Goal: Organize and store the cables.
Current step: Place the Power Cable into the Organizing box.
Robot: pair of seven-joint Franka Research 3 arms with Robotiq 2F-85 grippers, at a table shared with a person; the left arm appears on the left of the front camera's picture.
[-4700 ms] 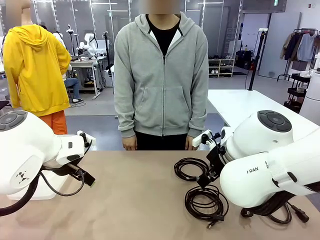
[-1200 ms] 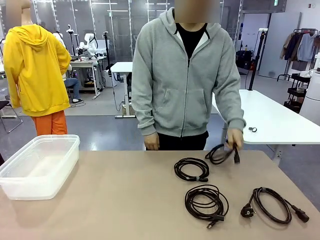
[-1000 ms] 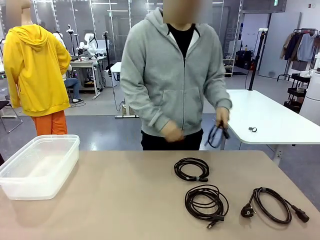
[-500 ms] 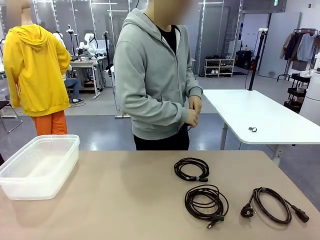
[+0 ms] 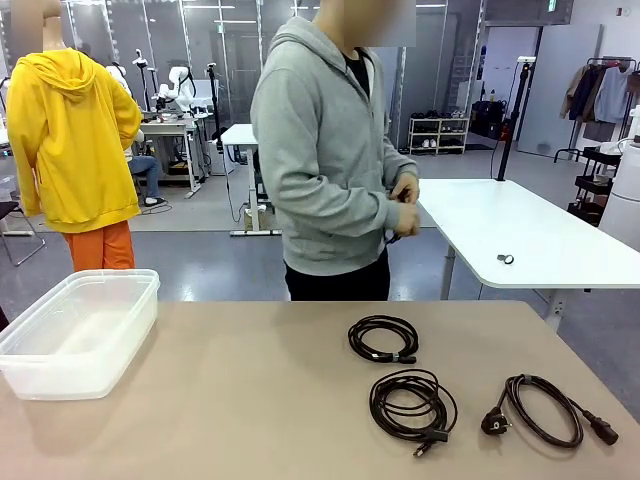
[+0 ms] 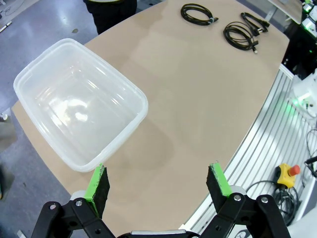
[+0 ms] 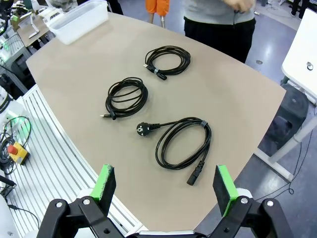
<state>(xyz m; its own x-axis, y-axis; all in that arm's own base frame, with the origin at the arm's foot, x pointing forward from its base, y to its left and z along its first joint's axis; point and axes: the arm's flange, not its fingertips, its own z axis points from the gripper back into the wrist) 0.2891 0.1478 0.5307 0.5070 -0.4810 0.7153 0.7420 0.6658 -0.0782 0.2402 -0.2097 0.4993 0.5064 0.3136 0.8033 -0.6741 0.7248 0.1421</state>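
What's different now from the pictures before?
Both robot arms pulled back off the table. The person picked a fourth cable up from the far edge and lifted it; their hands now meet at waist height. The far cable, middle cable, plug cable and bin stayed put.

Three coiled cables (image 5: 354, 340), one plastic tub (image 5: 60, 366)
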